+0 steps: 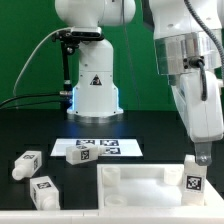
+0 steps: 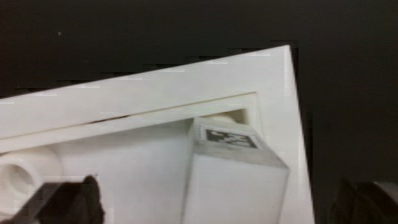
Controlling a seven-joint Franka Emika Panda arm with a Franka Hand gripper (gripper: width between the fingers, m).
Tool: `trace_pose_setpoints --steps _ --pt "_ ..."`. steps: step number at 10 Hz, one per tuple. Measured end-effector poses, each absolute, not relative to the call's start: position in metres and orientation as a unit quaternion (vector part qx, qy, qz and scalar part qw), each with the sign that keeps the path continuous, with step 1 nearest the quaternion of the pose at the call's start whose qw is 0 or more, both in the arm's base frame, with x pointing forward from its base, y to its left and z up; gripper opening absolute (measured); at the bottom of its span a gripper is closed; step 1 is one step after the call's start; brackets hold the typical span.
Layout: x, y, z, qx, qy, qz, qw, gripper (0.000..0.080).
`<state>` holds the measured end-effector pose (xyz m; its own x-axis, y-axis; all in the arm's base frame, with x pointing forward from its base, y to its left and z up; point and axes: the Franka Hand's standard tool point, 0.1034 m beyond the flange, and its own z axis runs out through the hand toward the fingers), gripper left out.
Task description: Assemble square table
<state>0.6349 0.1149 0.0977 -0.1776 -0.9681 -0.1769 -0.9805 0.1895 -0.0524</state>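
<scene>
standing upright in the ribbed white tabletop [image 1: 140,180], a blocky tagged leg [image 1: 192,176] sits under the wide-open, empty end effector [image 1: 203,156].

A robotics lab: green backdrop [image 1: 30,60], black table [image 1: 40,130], marker board [image 1: 97,149].

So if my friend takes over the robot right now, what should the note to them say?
Gripper: open, holding nothing, hovering just above one leg.
Tabletop: lies ribbed side up at the front of the table.
One leg stands in the tabletop's corner on the exterior view's right; whether it is fully fastened cannot be told.
Three loose legs lie on the exterior view's left.
The marker board lies behind the tabletop.
Left: fit the remaining legs.
</scene>
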Motion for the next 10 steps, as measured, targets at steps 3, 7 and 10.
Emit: trace_pose_setpoints --steps 3,7,10 --pt "0.642 0.098 0.106 -0.7 0.708 0.026 0.091 0.0648" --pt "0.64 0.103 0.102 -0.69 0.717 0.028 0.089 0.0648" --pt "0.634 0.087 0.112 -0.737 0.669 0.02 0.095 0.0648"
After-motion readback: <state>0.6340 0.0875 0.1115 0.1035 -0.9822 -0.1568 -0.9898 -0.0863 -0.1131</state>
